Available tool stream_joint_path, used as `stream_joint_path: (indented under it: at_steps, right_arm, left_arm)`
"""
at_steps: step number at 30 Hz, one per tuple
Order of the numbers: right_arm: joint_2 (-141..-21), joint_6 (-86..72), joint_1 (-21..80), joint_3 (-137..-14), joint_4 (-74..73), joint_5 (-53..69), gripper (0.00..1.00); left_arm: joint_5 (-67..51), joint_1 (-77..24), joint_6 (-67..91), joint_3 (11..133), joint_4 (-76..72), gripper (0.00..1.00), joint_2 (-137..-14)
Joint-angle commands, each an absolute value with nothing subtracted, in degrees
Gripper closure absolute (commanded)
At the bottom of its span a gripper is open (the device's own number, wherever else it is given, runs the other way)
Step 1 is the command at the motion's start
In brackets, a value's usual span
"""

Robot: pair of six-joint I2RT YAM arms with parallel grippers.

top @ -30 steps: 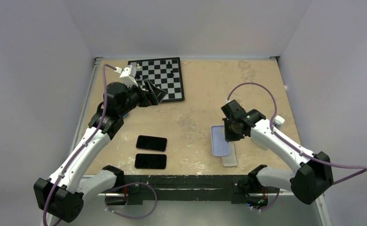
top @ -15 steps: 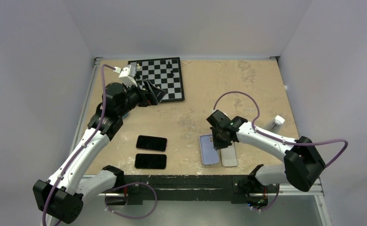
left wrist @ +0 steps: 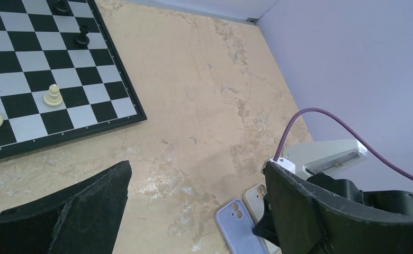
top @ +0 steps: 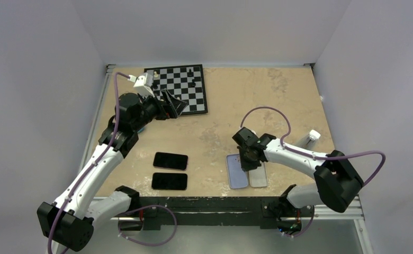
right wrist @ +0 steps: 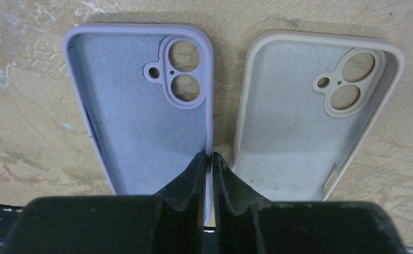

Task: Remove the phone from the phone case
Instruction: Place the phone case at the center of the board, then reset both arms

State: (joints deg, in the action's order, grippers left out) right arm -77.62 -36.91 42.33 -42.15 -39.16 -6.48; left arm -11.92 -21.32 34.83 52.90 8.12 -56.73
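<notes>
Right gripper (right wrist: 207, 165) pinched together on the thin right wall of the lavender case (right wrist: 135, 116). Beige case (right wrist: 299, 127) lies just beside it, to the right. Both are matte, fuzzy-lined and round-cornered with twin lens cut-outs, seen in the wrist view only. Top view adds two glossy black phones (top: 170, 161) lying flat to the left, close together. Left gripper (left wrist: 194, 209) jaws wide apart, by the chessboard (left wrist: 45, 69).

A chessboard (top: 186, 95) holding few pieces (left wrist: 52, 96) lies on the table (top: 257, 100).
</notes>
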Motion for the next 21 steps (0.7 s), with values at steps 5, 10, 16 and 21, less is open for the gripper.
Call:
stream_joint_path:
  at_steps: [5,10,16,21]
  right_arm:
    - [-74.39,-37.71,42.61,-42.7,-38.67,-7.45,0.63]
    - [-69.35,-37.37,42.84,-45.58,-39.68,-9.21,0.47]
    - [-59.17,-35.96,43.24,-49.65,-38.52,-15.5,0.2]
    - [-40.79,-34.94,43.68,-45.83,-31.8,-17.2,0.15]
  left_arm:
    - [-12.71,-20.77,34.04,52.93,5.38,0.01,-56.85]
    - [-12.76,-20.57,34.07,52.7,5.03,0.0,-56.61]
    - [-12.12,-20.05,33.44,52.78,5.22,0.0,-57.68]
    - [-9.58,-20.04,31.43,53.03,6.51,0.0,-58.01]
